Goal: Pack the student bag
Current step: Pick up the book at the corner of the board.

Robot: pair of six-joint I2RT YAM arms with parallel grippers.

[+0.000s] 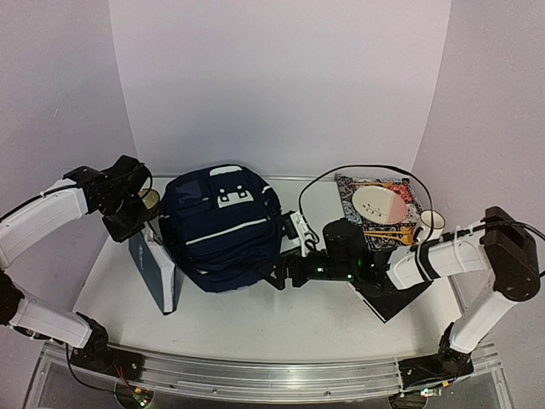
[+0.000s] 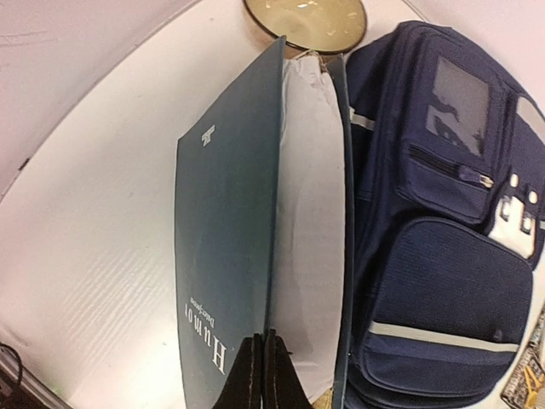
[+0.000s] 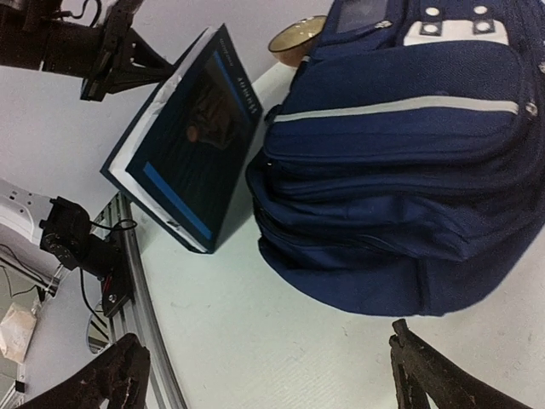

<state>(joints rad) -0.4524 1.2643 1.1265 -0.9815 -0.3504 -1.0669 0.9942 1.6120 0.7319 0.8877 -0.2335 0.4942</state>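
The navy student bag [image 1: 223, 226] lies closed in the middle of the table, with its white stripe and buckles facing up. A dark teal hardcover book [image 1: 153, 268] stands on edge against the bag's left side [image 2: 443, 281]. My left gripper [image 2: 262, 368] is shut on the edge of the book's front cover [image 2: 226, 256], which is parted a little from the white pages [image 2: 311, 239]. My right gripper [image 3: 277, 379] is open and low over the table, just in front of the bag's near edge [image 3: 383, 256], with nothing between its fingers.
A tan bowl [image 1: 150, 199] sits behind the book at the back left. At the back right lie a patterned placemat [image 1: 400, 230] with a plate [image 1: 380, 204] on it, a white mug [image 1: 430, 223] and a black flat item [image 1: 396, 298].
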